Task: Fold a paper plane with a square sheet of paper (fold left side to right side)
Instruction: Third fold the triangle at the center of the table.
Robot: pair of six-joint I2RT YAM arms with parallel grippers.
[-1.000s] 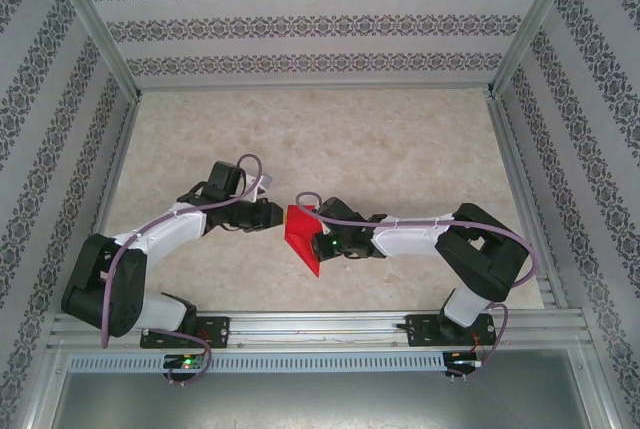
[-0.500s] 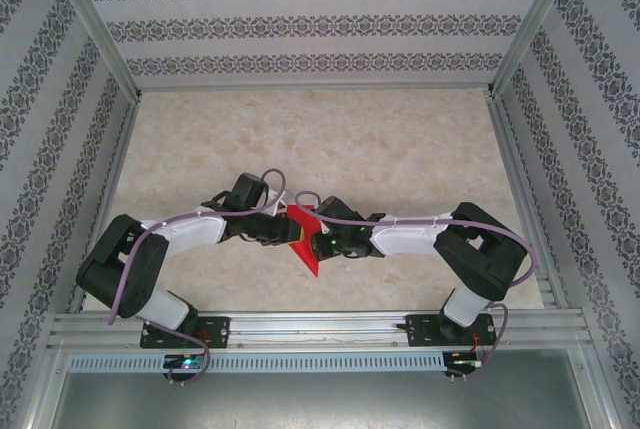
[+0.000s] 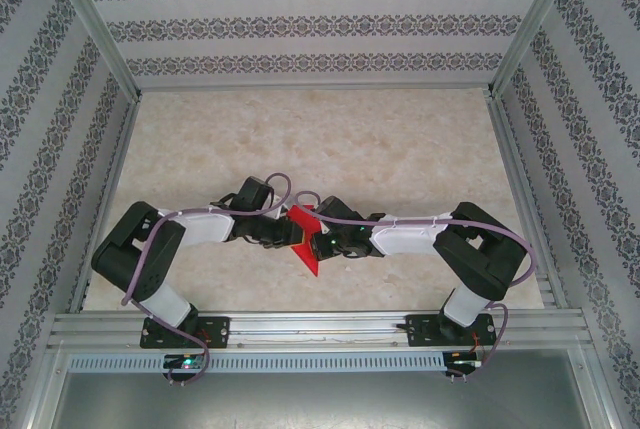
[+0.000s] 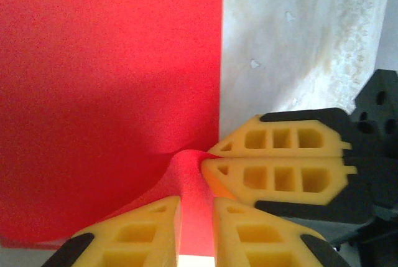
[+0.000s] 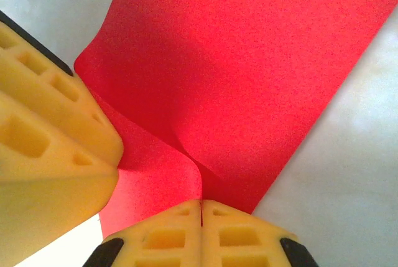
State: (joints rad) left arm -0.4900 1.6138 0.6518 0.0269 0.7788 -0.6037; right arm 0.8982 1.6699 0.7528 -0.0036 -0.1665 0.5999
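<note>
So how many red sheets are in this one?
1: the red sheet, near middle of the table, between the left gripper and right gripper, which hide part.

Counter (image 3: 400, 149): beige, marbled, walled on three sides | On it: one red paper (image 3: 309, 255), folded, near front middle, one edge raised off the surface

Far half of tabletop (image 3: 330, 134) bare, free passage. Centre blocked: left pincer (image 3: 287, 236) and right pincer (image 3: 321, 241) tip to tip at square sheet of paper (image 3: 309, 259). Patterned walls (image 3: 320, 24) bound three sides.
</note>
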